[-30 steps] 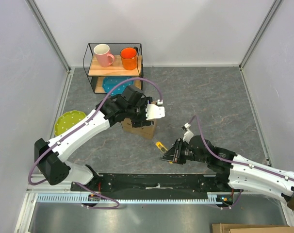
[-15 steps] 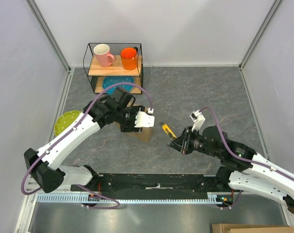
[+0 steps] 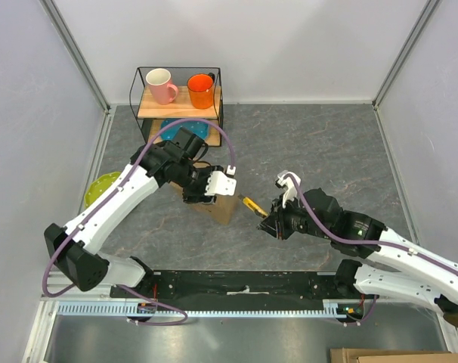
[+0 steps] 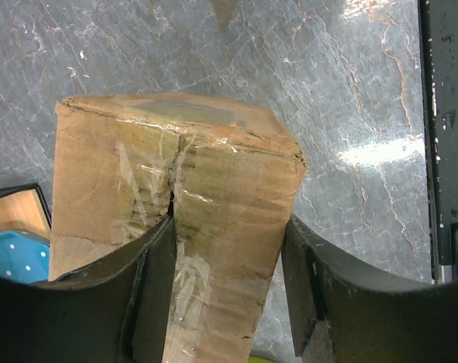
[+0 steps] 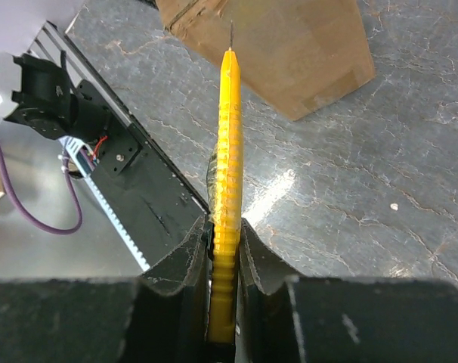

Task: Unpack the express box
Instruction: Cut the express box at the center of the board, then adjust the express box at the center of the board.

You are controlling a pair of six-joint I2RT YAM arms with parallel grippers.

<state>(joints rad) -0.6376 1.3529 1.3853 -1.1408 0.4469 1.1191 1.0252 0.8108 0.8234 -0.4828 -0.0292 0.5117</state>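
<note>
Tape-cutting step: knife [image 5: 227,136] clamped in R pincer [image 5: 225,227]; box [image 3: 221,206] straddled by L pincer [image 4: 227,227], grip unclear. Seam [image 4: 174,181] to be slit next.

One express box [image 3: 223,209], one yellow cutter [image 3: 252,204], one wire rack [image 3: 218,98], two mugs [image 3: 162,85] [image 3: 202,90], two plates [image 3: 100,189] [image 3: 167,127]

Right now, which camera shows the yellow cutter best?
The right wrist view: the yellow cutter runs lengthwise from the right gripper, blade tip aimed at the express box. The top view shows it small; the left wrist view does not clearly show it.
</note>
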